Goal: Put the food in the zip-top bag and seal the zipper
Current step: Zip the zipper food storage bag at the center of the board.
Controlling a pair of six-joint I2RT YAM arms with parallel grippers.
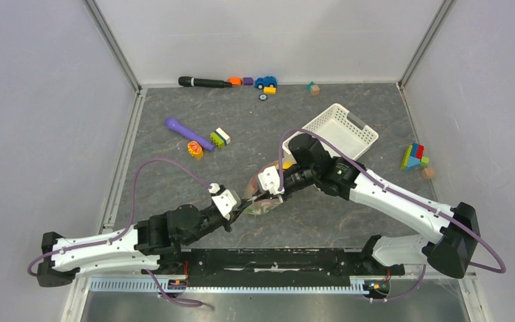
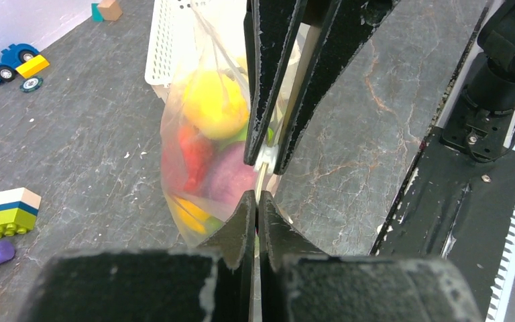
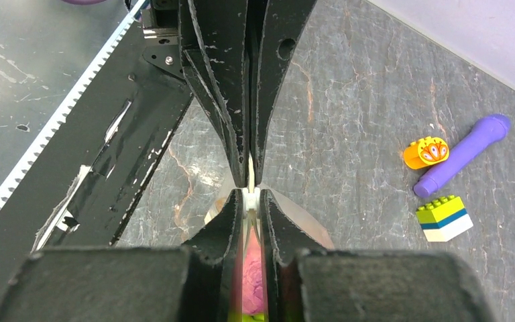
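The zip-top bag (image 1: 263, 201) lies at the table's near middle and holds the food: a yellow fruit (image 2: 213, 100), a red piece (image 2: 194, 161), a purple onion (image 2: 231, 178) and green and yellow bits. My left gripper (image 2: 256, 198) is shut on the bag's mouth edge, on the zipper (image 2: 261, 184). My right gripper (image 3: 249, 196) faces it tip to tip and is shut on a small white tab of the zipper (image 3: 249, 196). Both also show in the top view, left gripper (image 1: 243, 203) and right gripper (image 1: 273, 192). The purple onion shows between the right fingers (image 3: 251, 282).
The white basket (image 1: 340, 131) stands behind the right arm. A purple stick (image 1: 188, 133), a small orange toy (image 1: 195, 150) and a green-white brick (image 1: 219, 138) lie at back left. A black stick, a toy car (image 1: 265, 82) and blocks (image 1: 414, 157) lie further off.
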